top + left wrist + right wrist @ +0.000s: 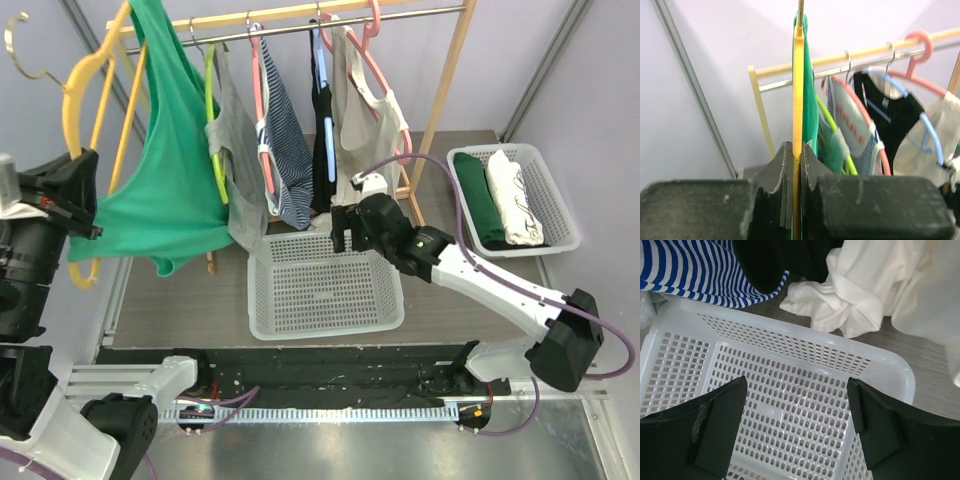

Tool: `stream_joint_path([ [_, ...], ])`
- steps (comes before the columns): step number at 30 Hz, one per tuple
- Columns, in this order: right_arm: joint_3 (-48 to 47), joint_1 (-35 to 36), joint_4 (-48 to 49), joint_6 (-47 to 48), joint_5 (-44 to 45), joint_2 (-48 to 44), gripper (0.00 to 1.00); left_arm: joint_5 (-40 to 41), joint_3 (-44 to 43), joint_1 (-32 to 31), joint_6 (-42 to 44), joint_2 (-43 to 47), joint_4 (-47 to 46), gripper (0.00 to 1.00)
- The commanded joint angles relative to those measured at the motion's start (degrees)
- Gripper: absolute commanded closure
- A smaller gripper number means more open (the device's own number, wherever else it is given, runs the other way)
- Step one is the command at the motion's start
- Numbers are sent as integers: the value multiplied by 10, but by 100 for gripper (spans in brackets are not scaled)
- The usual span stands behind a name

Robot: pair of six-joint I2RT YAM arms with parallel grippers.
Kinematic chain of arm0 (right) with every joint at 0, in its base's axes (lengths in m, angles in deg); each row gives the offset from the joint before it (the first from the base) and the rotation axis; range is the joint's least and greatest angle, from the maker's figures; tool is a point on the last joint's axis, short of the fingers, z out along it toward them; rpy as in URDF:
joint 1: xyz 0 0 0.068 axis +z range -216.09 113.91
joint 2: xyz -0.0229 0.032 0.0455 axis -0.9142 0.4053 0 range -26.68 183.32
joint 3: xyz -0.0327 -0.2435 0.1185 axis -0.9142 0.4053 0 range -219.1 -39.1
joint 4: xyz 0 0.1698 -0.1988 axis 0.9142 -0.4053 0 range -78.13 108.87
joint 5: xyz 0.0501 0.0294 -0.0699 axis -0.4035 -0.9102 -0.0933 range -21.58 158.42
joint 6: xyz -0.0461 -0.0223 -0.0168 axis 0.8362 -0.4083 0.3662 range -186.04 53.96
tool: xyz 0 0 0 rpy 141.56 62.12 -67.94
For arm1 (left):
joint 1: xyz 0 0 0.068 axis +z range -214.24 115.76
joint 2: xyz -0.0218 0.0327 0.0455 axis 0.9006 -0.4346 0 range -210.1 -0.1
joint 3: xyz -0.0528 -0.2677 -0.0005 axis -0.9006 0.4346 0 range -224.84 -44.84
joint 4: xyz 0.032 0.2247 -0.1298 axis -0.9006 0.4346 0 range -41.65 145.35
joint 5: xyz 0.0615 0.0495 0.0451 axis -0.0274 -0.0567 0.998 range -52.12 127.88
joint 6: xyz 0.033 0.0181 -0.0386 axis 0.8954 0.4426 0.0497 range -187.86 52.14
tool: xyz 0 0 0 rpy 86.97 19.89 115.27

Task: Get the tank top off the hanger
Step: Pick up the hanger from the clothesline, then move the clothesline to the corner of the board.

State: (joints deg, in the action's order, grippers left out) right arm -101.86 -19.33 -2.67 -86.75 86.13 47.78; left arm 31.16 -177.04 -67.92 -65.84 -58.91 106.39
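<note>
Left fingers (772,187) clamp the yellow hanger (798,90), green tank top (165,170) hanging from it beside the rack (440,110), so the wide-open right fingers (720,425) above the white basket (258,295) should cross over, pinch a strap (150,30) and slide it off gently.

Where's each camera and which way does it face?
Top external: above, behind the bases, facing down at clothes rack and white basket; left arm, right arm show.
Left wrist: left arm, facing the rack; left tool shut on yellow hanger.
Right wrist: facing down into the basket; right tool open.
Shared: basket, in top and right wrist.
</note>
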Motion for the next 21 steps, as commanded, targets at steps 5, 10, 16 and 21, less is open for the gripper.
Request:
stream_joint_path([
  [5,-35,1,83,10,-64,75,11,21,2,0,-34,-25,-224,100],
  [10,-14,1,118,22,-87,90,12,14,149,0,-80,67,-471,100],
  [16,-60,1,121,35,-74,140,14,9,12,0,-109,29,-445,100],
  [21,-147,1,100,30,-81,231,16,8,-20,0,-105,21,-456,100],
])
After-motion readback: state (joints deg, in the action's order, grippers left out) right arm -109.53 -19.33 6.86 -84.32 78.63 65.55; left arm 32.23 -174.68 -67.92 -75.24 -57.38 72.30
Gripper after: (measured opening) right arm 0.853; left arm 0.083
